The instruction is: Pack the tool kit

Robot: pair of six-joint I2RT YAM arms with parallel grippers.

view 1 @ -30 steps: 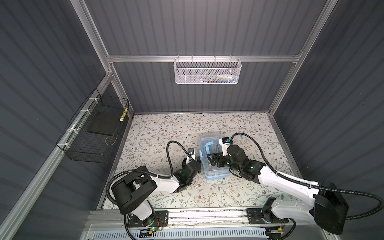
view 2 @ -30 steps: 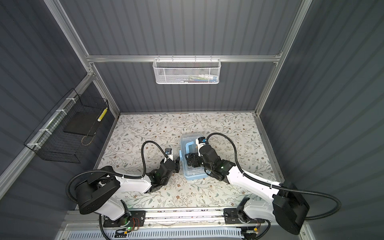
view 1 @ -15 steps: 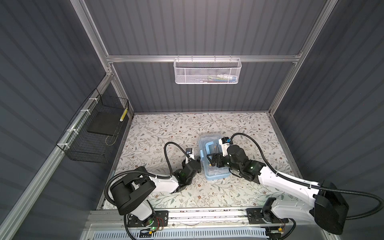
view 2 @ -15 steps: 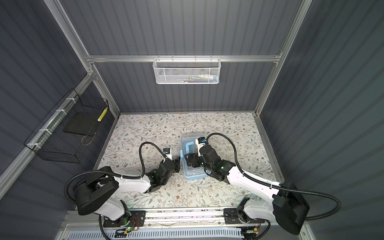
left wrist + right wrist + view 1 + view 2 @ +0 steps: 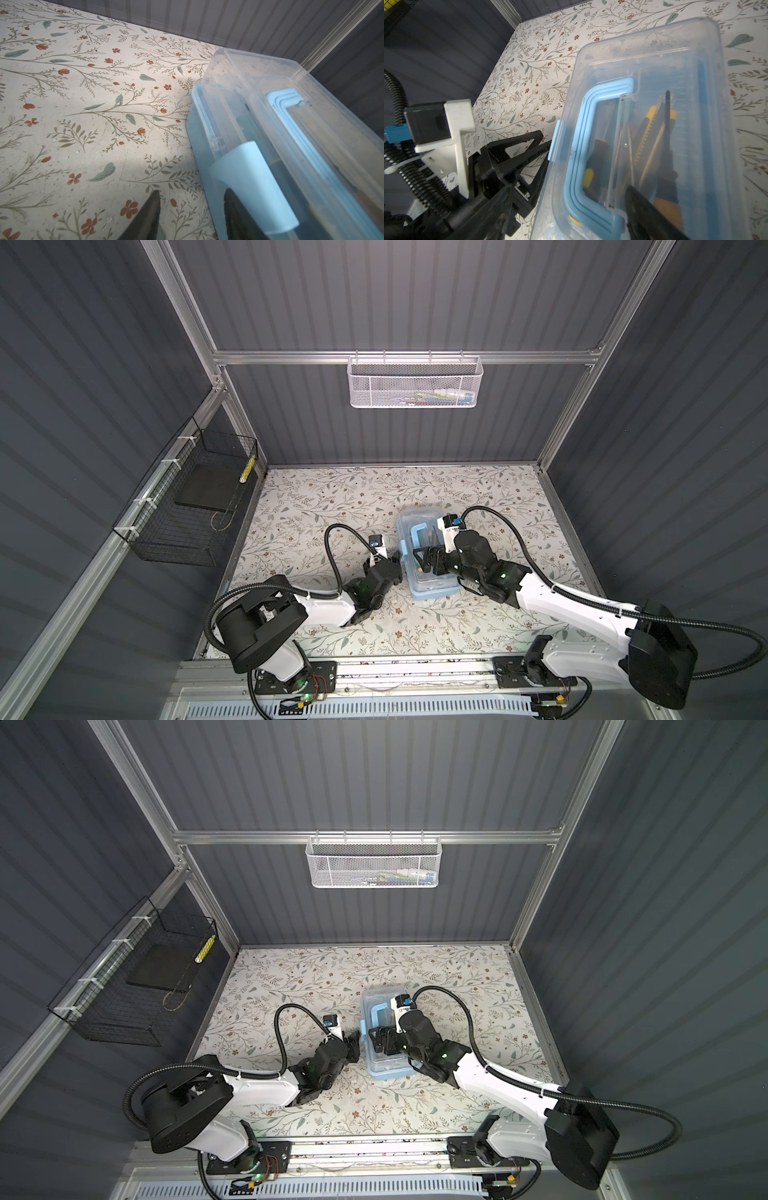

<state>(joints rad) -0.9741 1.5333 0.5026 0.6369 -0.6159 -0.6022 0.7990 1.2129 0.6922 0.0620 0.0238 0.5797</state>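
1. The light-blue box (image 5: 432,593) sits near the middle of the floral tabletop (image 5: 332,497). Its clear lid (image 5: 654,41) is down and the blue handle (image 5: 577,145) lies flat on top.
2. Through the lid I can make out a yellow-black utility knife (image 5: 648,133) and a dark screwdriver (image 5: 667,124) inside.
3. The left gripper (image 5: 191,199) is low at the box's left side with its jaws apart. One finger is right at the pale blue latch (image 5: 249,176), though I cannot tell whether it touches. The other is over bare tabletop.
4. The right gripper (image 5: 424,561) hangs over the lid, spread wide and clamped on nothing.
5. A white mesh basket (image 5: 413,383) hangs on the back wall.
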